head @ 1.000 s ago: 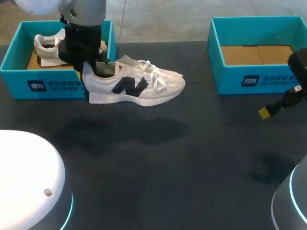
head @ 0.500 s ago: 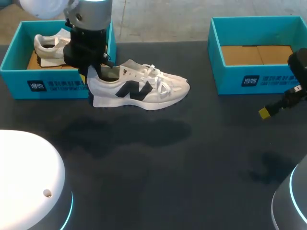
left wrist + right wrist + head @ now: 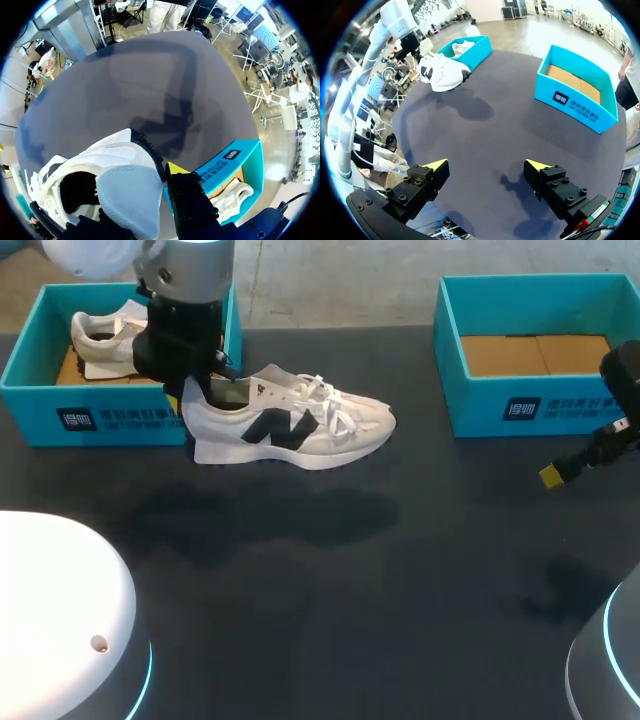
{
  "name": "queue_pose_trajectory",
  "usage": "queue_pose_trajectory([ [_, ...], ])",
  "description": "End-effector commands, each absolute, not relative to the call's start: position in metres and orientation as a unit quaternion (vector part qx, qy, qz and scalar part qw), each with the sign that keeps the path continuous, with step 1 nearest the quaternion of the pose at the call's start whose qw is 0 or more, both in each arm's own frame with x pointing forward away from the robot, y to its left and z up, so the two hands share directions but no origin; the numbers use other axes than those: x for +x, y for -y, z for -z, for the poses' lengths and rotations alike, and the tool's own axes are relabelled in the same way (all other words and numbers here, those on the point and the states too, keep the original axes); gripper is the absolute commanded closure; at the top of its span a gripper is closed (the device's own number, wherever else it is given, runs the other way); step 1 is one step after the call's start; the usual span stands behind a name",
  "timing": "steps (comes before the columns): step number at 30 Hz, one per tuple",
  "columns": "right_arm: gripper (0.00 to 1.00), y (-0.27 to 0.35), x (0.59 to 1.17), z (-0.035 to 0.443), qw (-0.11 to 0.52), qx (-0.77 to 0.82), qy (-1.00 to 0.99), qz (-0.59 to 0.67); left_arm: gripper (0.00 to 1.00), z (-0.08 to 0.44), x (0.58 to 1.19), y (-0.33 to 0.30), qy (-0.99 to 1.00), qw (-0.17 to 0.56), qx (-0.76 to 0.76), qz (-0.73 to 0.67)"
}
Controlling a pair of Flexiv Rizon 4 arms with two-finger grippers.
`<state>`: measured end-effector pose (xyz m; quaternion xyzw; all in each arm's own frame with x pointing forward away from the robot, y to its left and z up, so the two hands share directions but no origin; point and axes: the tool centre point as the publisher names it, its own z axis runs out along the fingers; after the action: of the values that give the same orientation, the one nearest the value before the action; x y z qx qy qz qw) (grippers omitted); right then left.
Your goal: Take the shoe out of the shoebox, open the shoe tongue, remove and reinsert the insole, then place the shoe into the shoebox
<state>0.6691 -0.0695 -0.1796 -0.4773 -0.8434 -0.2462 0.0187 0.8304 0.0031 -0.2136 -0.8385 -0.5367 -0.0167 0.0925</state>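
A white sneaker [image 3: 290,425] with a dark side logo hangs above the table, just in front of the left teal shoebox [image 3: 30,390], toe pointing right. My left gripper [image 3: 190,390] is shut on its heel. In the left wrist view the grey heel [image 3: 127,195] sits against the yellow-tipped finger [image 3: 175,168], and the other finger is hidden by the shoe. A second white shoe [image 3: 100,340] lies in that box. My right gripper [image 3: 486,165] stands open and holds nothing, high over the table's right side, with one yellow tip [image 3: 552,475] showing in the head view.
A second teal shoebox [image 3: 540,390] with a bare cardboard floor stands at the back right. The dark tabletop [image 3: 330,590] stretches between the boxes and the front edge.
My left arm carried the sneaker a little to the right and its toe dipped slightly. The right arm has not moved.
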Motion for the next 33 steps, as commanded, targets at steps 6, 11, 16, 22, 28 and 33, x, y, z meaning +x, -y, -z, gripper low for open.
queue_pose_trajectory([
  [6,0.0,0.069,0.669,0.181,0.018,-0.478,0.843,0.246,1.0,0.213,0.81,0.007,0.536,0.095,-0.839,0.008],
  [11,0.0,0.069,0.669,0.181,0.018,-0.478,0.843,0.246,1.0,0.216,0.802,0.018,0.535,0.091,-0.84,0.019],
  [16,0.0,0.069,0.669,0.181,0.018,-0.478,0.843,0.246,1.0,0.217,0.795,0.025,0.533,0.078,-0.842,0.03],
  [22,0.0,0.069,0.669,0.181,0.018,-0.478,0.843,0.246,1.0,0.216,0.789,0.032,0.523,0.069,-0.849,0.028],
  [28,0.0,0.069,0.669,0.181,0.018,-0.478,0.843,0.246,1.0,0.222,0.781,0.041,0.515,0.067,-0.854,0.029],
  [33,0.0,0.069,0.669,0.181,0.018,-0.478,0.843,0.246,1.0,0.228,0.78,0.042,0.516,0.068,-0.853,0.027],
])
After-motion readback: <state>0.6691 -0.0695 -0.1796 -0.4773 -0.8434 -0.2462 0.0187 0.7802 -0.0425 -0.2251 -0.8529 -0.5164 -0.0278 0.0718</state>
